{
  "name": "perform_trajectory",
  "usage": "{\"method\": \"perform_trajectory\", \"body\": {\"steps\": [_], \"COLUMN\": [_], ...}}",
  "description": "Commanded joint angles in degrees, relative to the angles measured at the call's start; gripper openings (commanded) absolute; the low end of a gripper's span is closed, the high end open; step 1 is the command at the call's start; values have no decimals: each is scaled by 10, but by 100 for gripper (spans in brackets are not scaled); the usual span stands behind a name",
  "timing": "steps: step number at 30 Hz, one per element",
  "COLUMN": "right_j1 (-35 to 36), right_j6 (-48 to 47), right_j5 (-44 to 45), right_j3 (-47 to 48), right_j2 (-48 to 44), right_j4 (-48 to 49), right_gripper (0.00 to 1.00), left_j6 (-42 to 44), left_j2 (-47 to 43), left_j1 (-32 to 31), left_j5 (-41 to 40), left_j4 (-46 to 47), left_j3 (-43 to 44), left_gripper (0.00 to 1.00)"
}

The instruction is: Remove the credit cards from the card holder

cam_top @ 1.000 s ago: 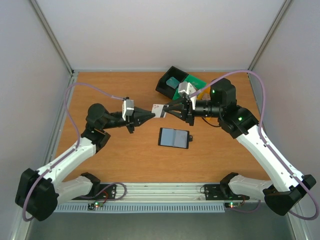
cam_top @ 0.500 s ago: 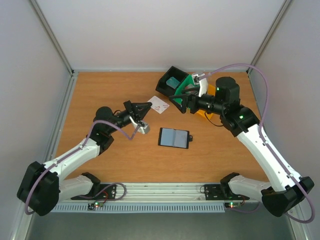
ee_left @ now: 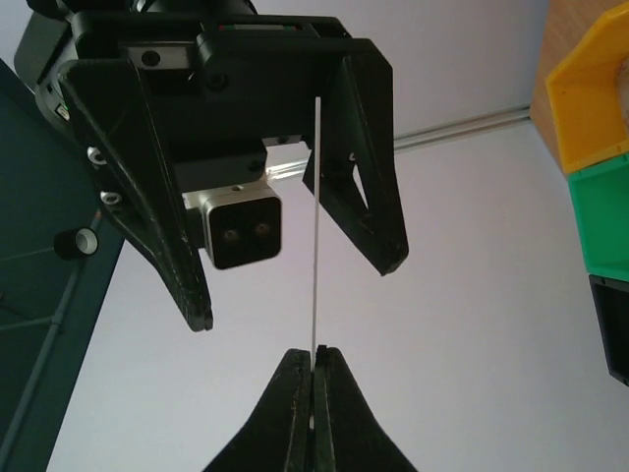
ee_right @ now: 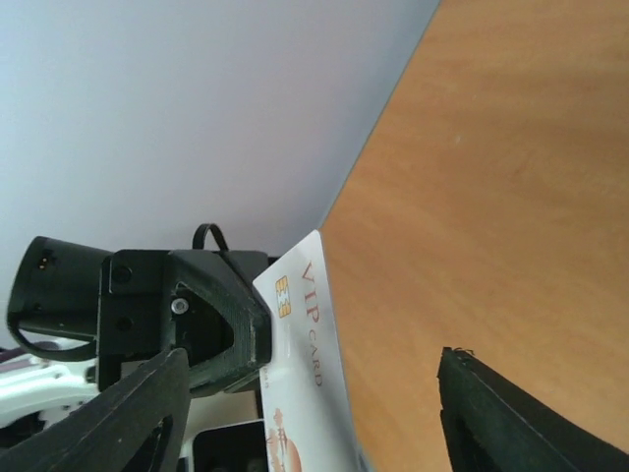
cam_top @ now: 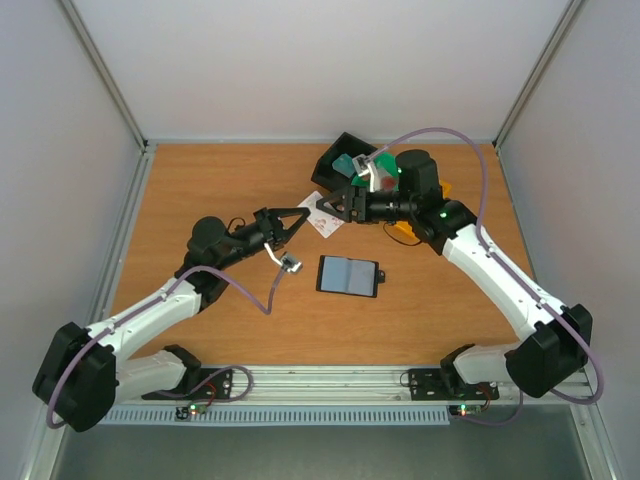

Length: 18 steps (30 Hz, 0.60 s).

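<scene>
Left wrist view: whitish credit card [ee_left: 315,226] edge-on, pinched along its lower edge by the tightly shut left claw [ee_left: 313,366], upright between the spread fingers of the right claw [ee_left: 296,291] and touching neither. Seemingly a mid-air handover above the bench [cam_top: 220,180]. Card holder [cam_top: 348,275] lying open on the bench, apart from both claws and nearer the arm bases; pocket contents impossible to tell.

Risks from here:
- Dropping the card flat on the bench, through release on the left before a firm closing on the right; awkward to lift again.
- Pivoting or slipping in so thin a pinch, through a nudge from one right finger ahead of the other.
- Bending the card, through closing while misaligned or pulling against the shut left claw.
</scene>
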Motion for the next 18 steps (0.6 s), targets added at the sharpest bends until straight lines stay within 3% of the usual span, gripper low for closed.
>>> {"method": "perform_trajectory", "body": {"steps": [1, 2, 7, 8, 11, 12, 14, 15, 16, 18], "right_j1": [3, 3, 3, 3, 0, -3, -8, -10, -10, -7], "right_j6": [7, 7, -37, -55, -120, -143, -191, -221, -250, -317], "right_j5": [-82, -93, -100, -93, -77, -73, -65, -53, -36, -10], "right_j3": [14, 16, 35, 44, 65, 72, 90, 101, 116, 139], "right_j2": [12, 17, 12, 10, 6, 4, -1, -4, -4, -2], "right_j4": [8, 9, -32, -54, -120, -141, -190, -220, -260, -332], "right_gripper": [65, 59, 6, 2, 1, 1, 1, 1, 1, 1], "left_j6": [15, 15, 5, 1, -23, -37, -96, -125, -200, -348], "left_j2": [-7, -6, -7, -10, -29, -39, -64, -80, -95, -105], "left_j1": [-5, -6, -6, -6, -6, -7, -9, -9, -9, -7], "left_j5": [7, 6, -4, -2, 16, 24, 40, 45, 46, 47], "left_j4": [36, 34, 20, 14, -27, -41, -72, -101, -149, -339], "left_j3": [2, 3, 3, 2, -7, -12, -22, -21, -8, 57], "left_gripper": [0, 0, 0, 0, 5, 16, 51, 64, 67, 69]}}
